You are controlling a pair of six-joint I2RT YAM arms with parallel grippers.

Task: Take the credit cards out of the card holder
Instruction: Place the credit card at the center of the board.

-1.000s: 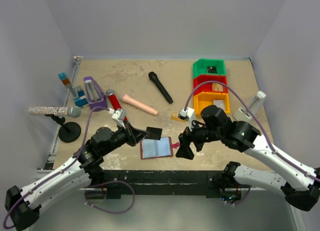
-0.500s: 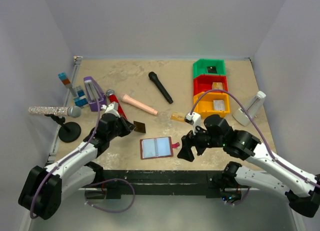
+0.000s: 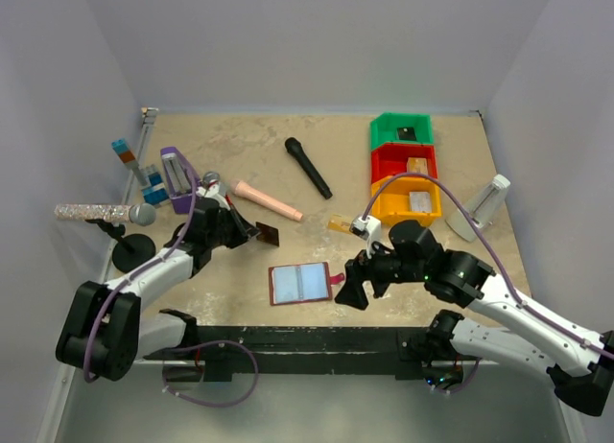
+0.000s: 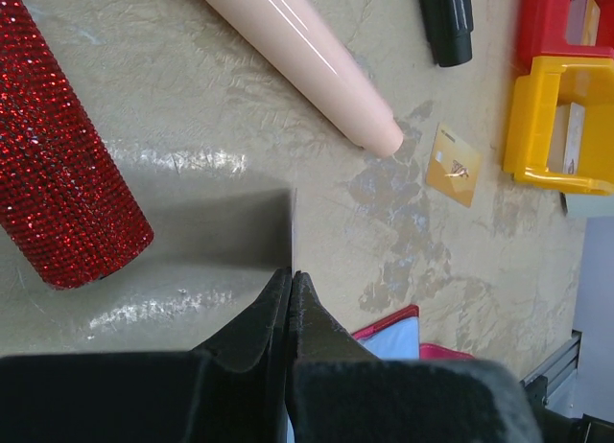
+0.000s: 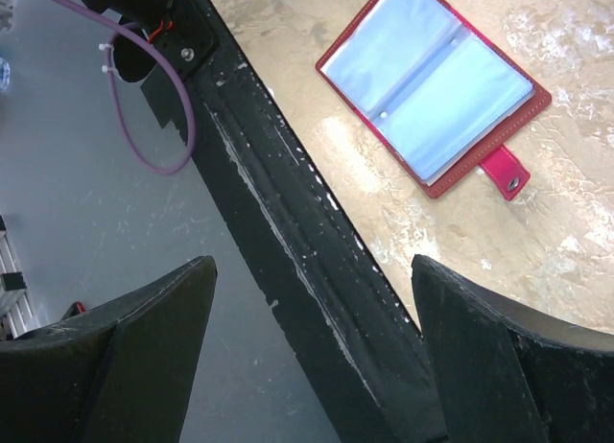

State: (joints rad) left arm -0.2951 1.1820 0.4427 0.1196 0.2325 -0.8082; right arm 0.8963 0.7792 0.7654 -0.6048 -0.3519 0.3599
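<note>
The card holder (image 3: 300, 283) lies open and flat near the table's front edge, dark red with pale blue sleeves (image 5: 427, 79) and a small red tab (image 5: 503, 171). My left gripper (image 3: 253, 232) is shut on a black credit card (image 3: 270, 237), behind and left of the holder. In the left wrist view the black card (image 4: 240, 222) juts out from the closed tips of the left gripper (image 4: 291, 273). A tan-gold card (image 3: 338, 224) lies on the table; the left wrist view also shows that card (image 4: 453, 165). My right gripper (image 3: 351, 290) stands open right of the holder, with nothing in it.
Green (image 3: 401, 130), red (image 3: 404, 161) and yellow (image 3: 407, 199) bins stand at the back right. A black microphone (image 3: 308, 168), a pink cylinder (image 3: 268, 200), a red glitter microphone (image 4: 58, 146), a purple holder (image 3: 177, 179) and a silver microphone on a stand (image 3: 104, 213) lie around. The black front rail (image 5: 288, 251) runs under my right gripper (image 5: 312, 352).
My left gripper has carried the black card back and to the left, away from the holder toward the red microphone. The right gripper has come down slightly.
</note>
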